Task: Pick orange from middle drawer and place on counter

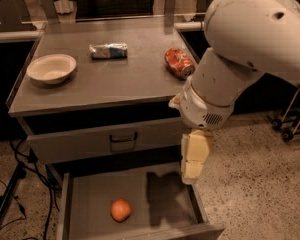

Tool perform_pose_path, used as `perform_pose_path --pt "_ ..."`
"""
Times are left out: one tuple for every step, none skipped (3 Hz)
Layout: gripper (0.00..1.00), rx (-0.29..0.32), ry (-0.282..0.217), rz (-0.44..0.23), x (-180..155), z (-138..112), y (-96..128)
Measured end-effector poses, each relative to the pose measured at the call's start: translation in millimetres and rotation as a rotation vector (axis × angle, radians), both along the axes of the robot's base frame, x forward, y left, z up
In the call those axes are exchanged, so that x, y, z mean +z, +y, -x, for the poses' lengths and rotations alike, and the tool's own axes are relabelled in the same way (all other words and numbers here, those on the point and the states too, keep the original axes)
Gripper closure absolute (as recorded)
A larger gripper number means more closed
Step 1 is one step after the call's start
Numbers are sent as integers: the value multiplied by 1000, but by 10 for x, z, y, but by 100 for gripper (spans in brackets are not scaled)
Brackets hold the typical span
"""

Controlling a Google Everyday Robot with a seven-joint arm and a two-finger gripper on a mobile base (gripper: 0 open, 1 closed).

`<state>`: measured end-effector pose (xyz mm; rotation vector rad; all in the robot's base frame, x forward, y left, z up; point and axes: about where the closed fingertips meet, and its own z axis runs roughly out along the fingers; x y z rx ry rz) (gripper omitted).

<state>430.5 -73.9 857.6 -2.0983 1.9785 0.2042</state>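
Observation:
The orange (121,210) lies on the floor of the open middle drawer (165,219), left of its centre. My gripper (192,170) hangs from the large white arm over the drawer's right side, above the floor and to the right of the orange, apart from it. The grey counter (115,79) spreads above the drawers.
On the counter sit a white bowl (52,68) at the left, a wrapped snack packet (108,50) at the back and a red-orange soda can (179,63) lying at the right. A shut drawer front with a dark loop handle (123,139) is above the open drawer. Cables trail at the left.

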Motion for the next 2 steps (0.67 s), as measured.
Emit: perform_pose_path --pt "0 -16 27 41 -409 -7 109" --pt "0 -47 52 102 -869 -53 127"
